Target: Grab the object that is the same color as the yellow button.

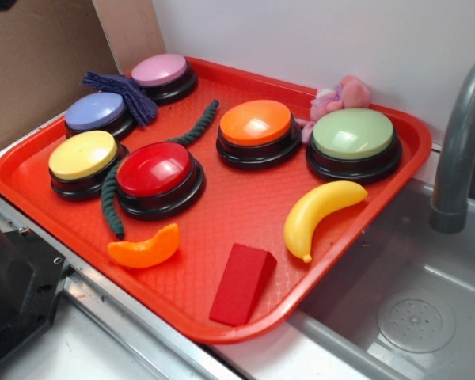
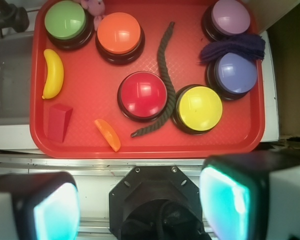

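In the wrist view, reading left to right: the banana [image 2: 53, 73] lies flat near the left edge of the tray [image 2: 150, 148], just below the green button [image 2: 66, 21] and just above the red wedge [image 2: 59, 122], touching neither. Further right come the orange slice [image 2: 108, 134], the orange button [image 2: 119, 34], the red button [image 2: 142, 94], a dark rope [image 2: 163, 75], and then the yellow button [image 2: 198, 108], whose colour the banana matches. The tray sits on the counter [image 2: 140, 162], close to its front edge.

The claw [image 2: 140, 205] hangs released, its two pads spread wide at the bottom of that view, well back from the tray and holding nothing.

The reach should probably go toward the tray's left side, ending centred over the banana's thick middle. Turning the jaws to close across the curve (not along it) should stop the glossy plastic squirting out. Come down straight, keeping clear of the wedge and the green button's base, and close only once both pads flank the fruit.
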`<state>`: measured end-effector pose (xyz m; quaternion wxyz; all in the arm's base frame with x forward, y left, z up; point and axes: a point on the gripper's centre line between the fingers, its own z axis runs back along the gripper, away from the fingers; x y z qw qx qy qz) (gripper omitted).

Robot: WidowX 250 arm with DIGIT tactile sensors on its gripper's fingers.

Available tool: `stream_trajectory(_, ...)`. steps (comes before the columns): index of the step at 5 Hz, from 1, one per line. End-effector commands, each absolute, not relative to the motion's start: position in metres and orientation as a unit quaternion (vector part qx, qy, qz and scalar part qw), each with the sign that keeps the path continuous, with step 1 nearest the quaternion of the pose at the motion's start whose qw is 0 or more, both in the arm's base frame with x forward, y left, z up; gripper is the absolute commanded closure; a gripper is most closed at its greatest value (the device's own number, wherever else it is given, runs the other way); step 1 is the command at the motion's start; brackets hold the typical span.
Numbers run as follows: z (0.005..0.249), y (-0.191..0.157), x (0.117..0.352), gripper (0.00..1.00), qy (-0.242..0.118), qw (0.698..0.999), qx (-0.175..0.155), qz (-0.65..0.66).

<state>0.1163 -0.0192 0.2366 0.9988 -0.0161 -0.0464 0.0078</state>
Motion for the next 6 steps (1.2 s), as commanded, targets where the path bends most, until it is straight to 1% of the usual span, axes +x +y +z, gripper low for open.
stream_trajectory(1,0.237,-0.019,0.116,0.0,-0.046,0.999,-0.016,0.008)
stream_trajectory(2,0.227,-0.027,0.129,0.0,-0.046,0.998,-0.046,0.027)
stream_trajectory(3,0.215,-0.041,0.145,0.0,-0.037,0.998,-0.04,0.036)
stream_trajectory(4,0.199,-0.061,0.165,0.0,-0.03,0.998,-0.049,0.039)
stream_trajectory(5,0.178,-0.079,0.186,0.0,-0.072,0.99,-0.065,0.1)
stream_trajectory(6,0.146,-0.099,0.207,0.0,-0.069,0.985,-0.095,0.128)
